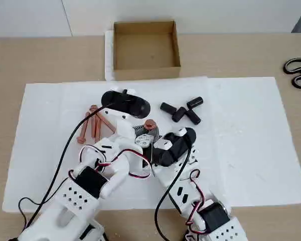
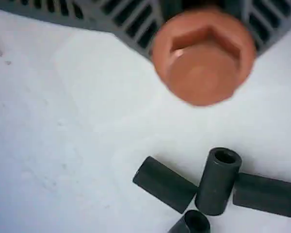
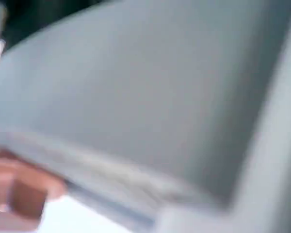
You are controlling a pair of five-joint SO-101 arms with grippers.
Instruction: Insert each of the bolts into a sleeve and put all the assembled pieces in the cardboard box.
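A copper bolt (image 1: 150,124) stands head-up in the middle of the white sheet, and my left gripper (image 1: 144,130) is shut on it. The left wrist view has its hex-socket head (image 2: 203,56) right under my ribbed grey finger (image 2: 126,19). The right gripper (image 1: 154,140) is close against the same bolt from the near side, and in its wrist view the bolt head (image 3: 14,199) lies beside a blurred grey surface. Several black sleeves (image 1: 180,110) (image 2: 216,182) lie just beyond to the right. Loose bolts (image 1: 93,123) lie to the left. The cardboard box (image 1: 176,45) stands open at the back.
A white foam sheet (image 1: 251,135) covers the wooden table, with free room on its right half. Scissors (image 1: 298,70) lie at the far right edge. Black cables (image 1: 65,150) trail from both arms over the sheet's near part.
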